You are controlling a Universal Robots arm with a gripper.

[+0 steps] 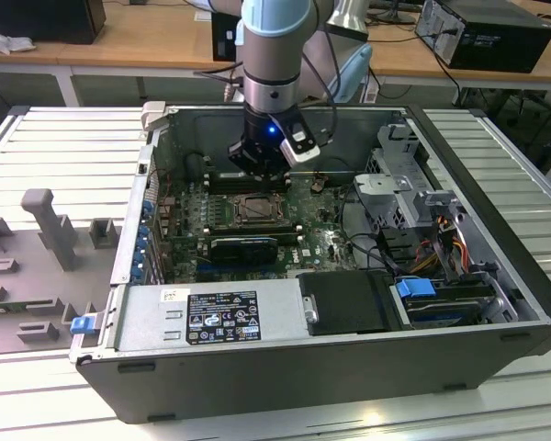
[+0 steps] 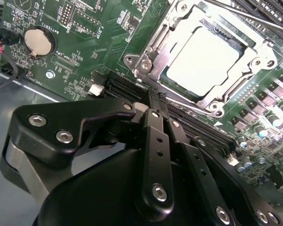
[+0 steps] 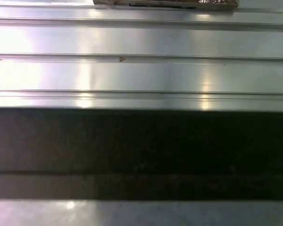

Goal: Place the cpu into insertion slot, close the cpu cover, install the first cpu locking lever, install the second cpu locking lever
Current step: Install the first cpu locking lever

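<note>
Hovering my pincer [image 2: 153, 101], fingers pressed together on nothing, just beside the insertion slot [image 2: 205, 61]; I see the cpu [image 2: 203, 63] seated under the cpu cover [image 2: 153, 52].

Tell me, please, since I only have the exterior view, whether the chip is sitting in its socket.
Observer: Yes. In the second wrist view the chip lies flat in the socket.
Operator: Is the cover down over it?
Observer: The metal cover lies flat around it, with the chip showing through its window.
Operator: And the gripper?
Observer: The gripper is shut, its tip just beside the cover's edge.
</note>
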